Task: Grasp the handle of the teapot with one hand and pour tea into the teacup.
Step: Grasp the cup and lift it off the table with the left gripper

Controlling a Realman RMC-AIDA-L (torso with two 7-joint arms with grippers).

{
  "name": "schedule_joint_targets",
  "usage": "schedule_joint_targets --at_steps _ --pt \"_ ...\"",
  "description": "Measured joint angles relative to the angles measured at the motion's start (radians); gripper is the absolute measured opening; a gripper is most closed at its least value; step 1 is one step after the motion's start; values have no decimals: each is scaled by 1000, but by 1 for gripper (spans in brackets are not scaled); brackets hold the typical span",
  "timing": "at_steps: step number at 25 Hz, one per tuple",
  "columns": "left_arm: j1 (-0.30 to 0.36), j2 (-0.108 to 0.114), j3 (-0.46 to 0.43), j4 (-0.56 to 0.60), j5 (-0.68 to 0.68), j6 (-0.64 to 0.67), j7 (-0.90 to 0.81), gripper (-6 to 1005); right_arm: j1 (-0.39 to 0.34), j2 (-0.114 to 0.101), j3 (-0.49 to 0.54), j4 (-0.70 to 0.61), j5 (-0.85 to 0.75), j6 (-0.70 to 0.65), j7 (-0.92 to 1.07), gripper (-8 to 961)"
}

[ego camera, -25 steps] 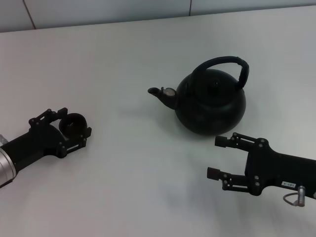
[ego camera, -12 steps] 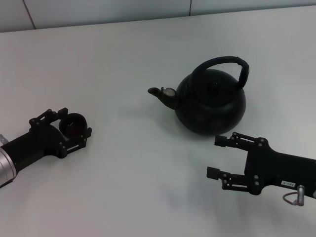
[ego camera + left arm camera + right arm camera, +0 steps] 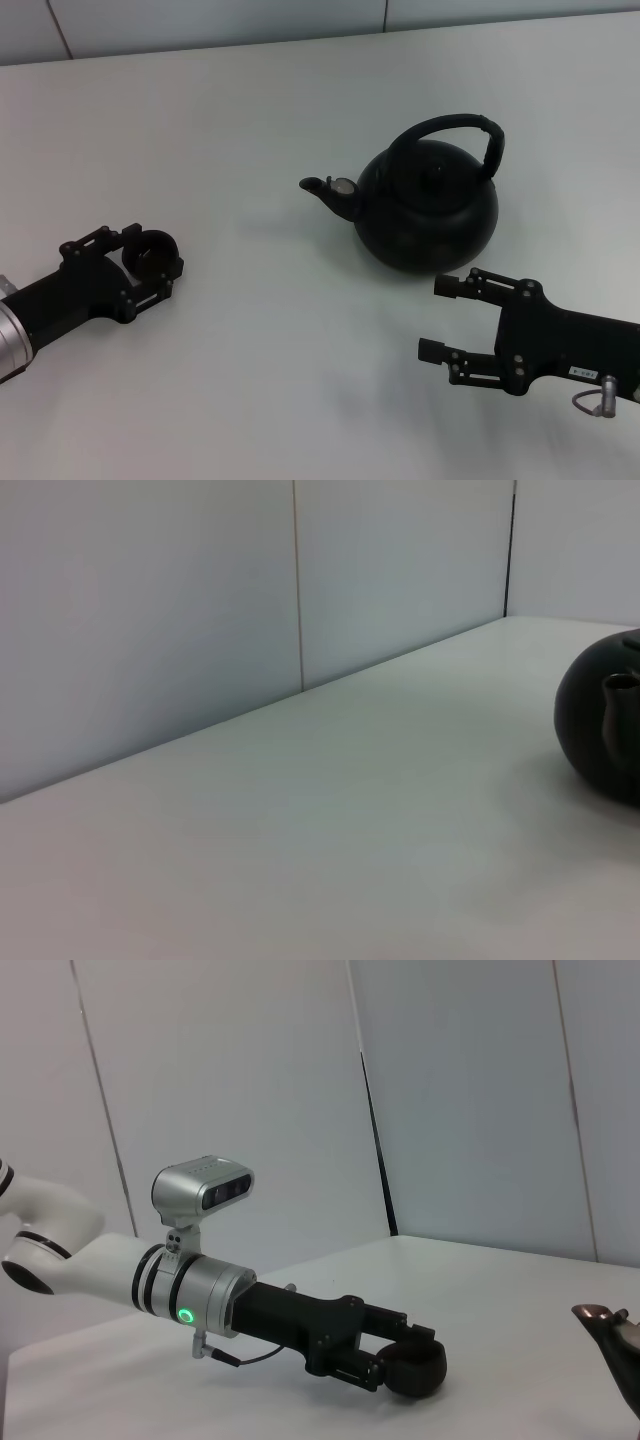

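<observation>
Two tools show in our head view, and neither touches the teapot (image 3: 428, 205). It stands upright on the white worktop (image 3: 300, 100), spout toward our left, with the handle (image 3: 447, 133) arched over the lid and free. Our right tool (image 3: 441, 318) hovers near the pot's front, its jaws spread wide and holding nothing. Our left tool (image 3: 150, 257) sits well apart to the left, closed around the teacup (image 3: 150, 250), which sits between its fingers. No tea is visible anywhere. We judge the task barely begun: the cup is held, but grasping the handle, lifting, tilting and pouring are all left.

From our left wrist view, only the pot's rounded side (image 3: 605, 720) and spout appear at the frame edge, resting on the worktop before a pale wall (image 3: 200, 610). Our own fingers are out of sight here.

From our right wrist view, we see the left arm (image 3: 150, 1280) stretched low over the worktop, its tool (image 3: 410, 1362) clamped on the cup (image 3: 415, 1365). The spout (image 3: 605, 1320) pokes in at the edge, well apart from the cup, so the two have yet to be brought together.
</observation>
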Motion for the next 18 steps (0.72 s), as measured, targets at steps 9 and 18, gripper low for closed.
schedule_joint_targets --at_steps 9,18 --pt "-8 1 1 0 -2 57 -3 686 0 0 0 0 0 -1 0 790" --pt "-92 -2 56 -61 2 95 -5 686 -2 2 0 0 0 -2 0 790"
